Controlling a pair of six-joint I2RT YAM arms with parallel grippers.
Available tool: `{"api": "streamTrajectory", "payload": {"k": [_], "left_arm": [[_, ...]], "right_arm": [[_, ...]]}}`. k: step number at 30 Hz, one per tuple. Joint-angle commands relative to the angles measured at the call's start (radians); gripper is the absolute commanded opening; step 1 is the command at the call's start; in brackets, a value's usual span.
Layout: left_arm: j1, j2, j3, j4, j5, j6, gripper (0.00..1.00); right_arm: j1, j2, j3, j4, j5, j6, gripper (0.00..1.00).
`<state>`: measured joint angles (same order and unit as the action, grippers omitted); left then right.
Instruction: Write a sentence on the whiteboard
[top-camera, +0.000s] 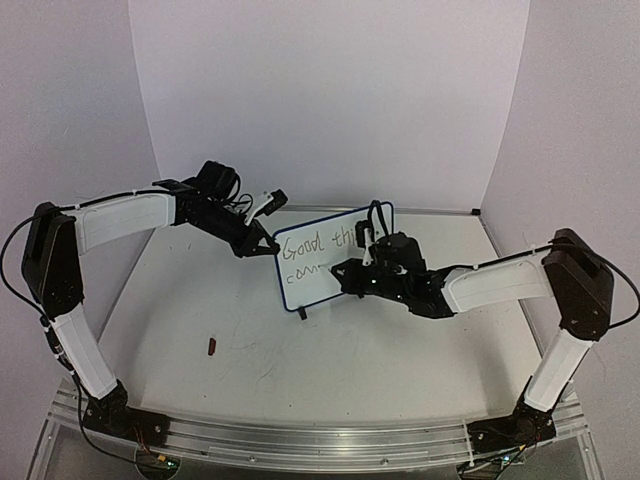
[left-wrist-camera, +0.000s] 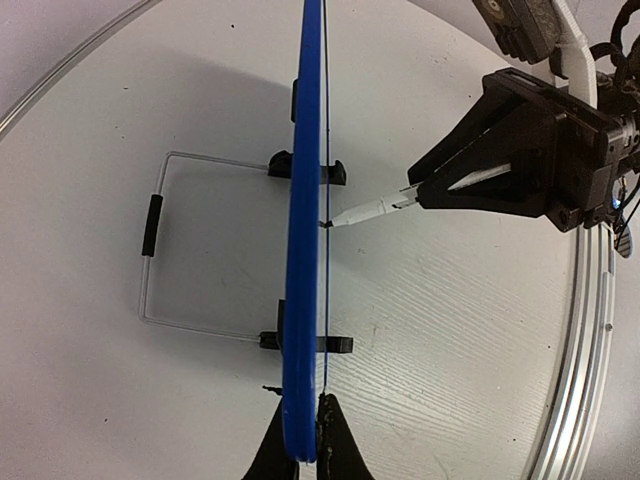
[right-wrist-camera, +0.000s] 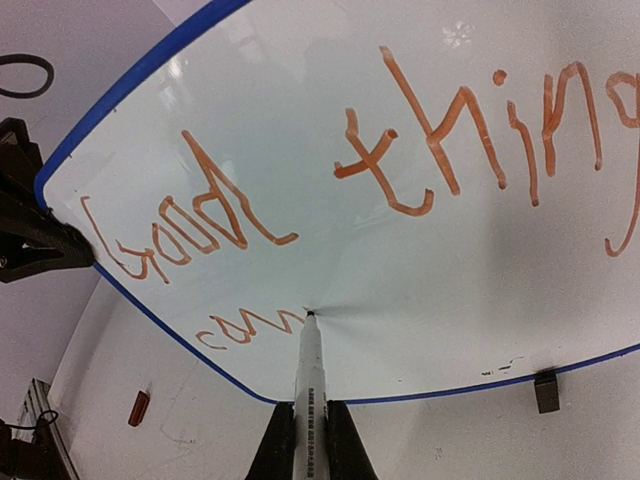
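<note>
Three cameras, one whiteboard (top-camera: 305, 262)
Top cam is hanging high over the near edge of the table (top-camera: 250, 330), looking down from far back; left wrist cam is staring close along the board's blue edge; right wrist cam is facing the written side, near, looking down the marker (right-wrist-camera: 308, 380). All three are sharing the board, both wrist cams the marker tip.

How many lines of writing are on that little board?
2. The upper line reads "Good thing", cut off at the picture's edge, where more may hide; the lower line, just begun at lower left, ends at the marker tip.
</note>
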<state>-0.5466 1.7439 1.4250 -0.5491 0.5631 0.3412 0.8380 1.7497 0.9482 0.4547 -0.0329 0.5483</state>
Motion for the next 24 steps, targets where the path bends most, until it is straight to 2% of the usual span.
{"api": "streamTrajectory", "payload": {"k": [1, 11, 24], "left_arm": [[-0.008, 0.046, -0.014, -0.100, -0.108, 0.050, 0.00], [-0.009, 0.045, -0.014, -0.100, -0.108, 0.050, 0.00], [-0.009, 0.046, -0.012, -0.100, -0.107, 0.050, 0.00]], "right_arm": [[-0.004, 0.033, 0.002, 0.014, 0.021, 0.019, 0.00], [-0.005, 0.051, 0.011, 0.006, 0.016, 0.015, 0.00], [0.002, -0.091, -0.027, 0.005, -0.027, -0.023, 0.00]]}}
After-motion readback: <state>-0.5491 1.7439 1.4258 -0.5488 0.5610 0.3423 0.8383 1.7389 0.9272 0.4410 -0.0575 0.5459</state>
